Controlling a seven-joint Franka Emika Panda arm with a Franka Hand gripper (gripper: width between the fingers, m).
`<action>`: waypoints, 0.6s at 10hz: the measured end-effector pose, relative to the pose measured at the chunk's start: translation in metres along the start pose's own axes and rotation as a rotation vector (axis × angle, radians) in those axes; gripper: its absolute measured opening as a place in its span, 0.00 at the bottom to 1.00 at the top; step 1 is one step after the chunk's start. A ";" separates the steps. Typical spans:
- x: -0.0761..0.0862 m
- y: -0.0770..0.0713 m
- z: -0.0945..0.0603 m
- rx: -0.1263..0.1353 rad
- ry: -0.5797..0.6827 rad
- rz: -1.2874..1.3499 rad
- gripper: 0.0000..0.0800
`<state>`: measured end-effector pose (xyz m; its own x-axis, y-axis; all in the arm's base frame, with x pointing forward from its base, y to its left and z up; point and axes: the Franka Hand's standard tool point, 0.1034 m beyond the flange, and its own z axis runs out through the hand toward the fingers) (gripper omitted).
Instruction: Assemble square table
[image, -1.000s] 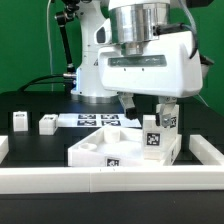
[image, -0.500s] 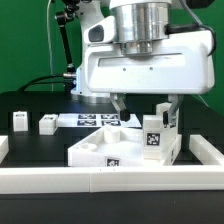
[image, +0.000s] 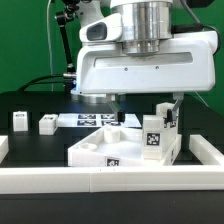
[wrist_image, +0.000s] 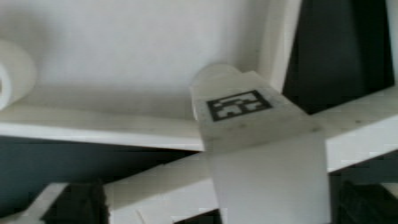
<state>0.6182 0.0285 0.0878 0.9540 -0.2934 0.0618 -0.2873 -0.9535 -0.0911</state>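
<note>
The white square table top (image: 100, 148) lies recessed face up at the centre, with a tag on its front edge. One white tagged leg (image: 152, 136) stands upright at its near corner on the exterior view's right. A second leg (image: 166, 114) stands behind it. Two loose legs (image: 20, 120) (image: 47, 124) lie on the black board at the exterior view's left. My gripper (image: 146, 101) hovers above the top with its jaws apart and the upright near leg's upper end between them, not gripped. The wrist view looks down on the upright leg (wrist_image: 237, 105) and the top (wrist_image: 143, 60).
The marker board (image: 92, 119) lies behind the table top. A long white rail (image: 110, 181) borders the black board at the front, with end pieces at both sides. The robot base stands behind.
The gripper has stayed at the same height above the table top and its fingers stand as wide apart as before. The legs and the top have not moved.
</note>
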 end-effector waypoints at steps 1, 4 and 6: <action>-0.001 0.000 0.002 -0.001 -0.001 -0.029 0.81; -0.003 -0.007 0.006 -0.014 0.002 -0.056 0.81; -0.005 -0.011 0.007 -0.017 0.000 -0.032 0.81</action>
<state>0.6172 0.0414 0.0812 0.9628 -0.2626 0.0642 -0.2580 -0.9634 -0.0726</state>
